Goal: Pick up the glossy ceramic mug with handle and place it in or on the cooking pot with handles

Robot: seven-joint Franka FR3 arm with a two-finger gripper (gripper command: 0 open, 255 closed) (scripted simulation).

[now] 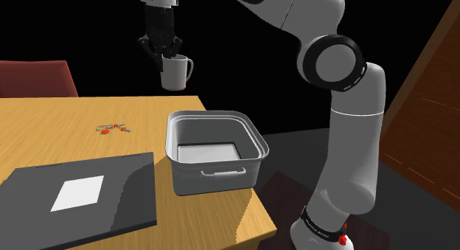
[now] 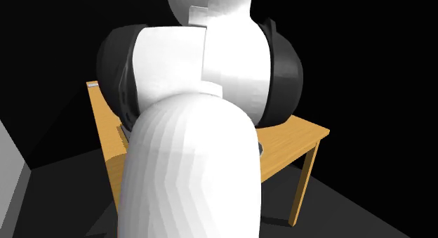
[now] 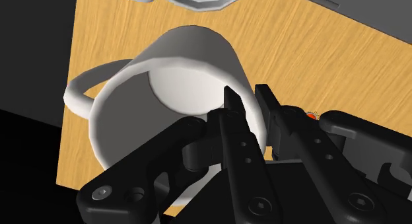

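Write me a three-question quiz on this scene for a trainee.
1. True or false: the glossy white mug with a handle stands on the wooden table.
2. The black pincer clasps the mug by: A) its handle; B) its rim wall; C) its base.
3. Fill in: the grey square pot with handles stands on the table, ___ than the mug.
Key: 1 false, the mug hangs in the air; 2 B; 3 lower.

White mug (image 1: 175, 75) in jaws (aloft), grey pot (image 1: 214, 178) on table (image 1: 66, 123)
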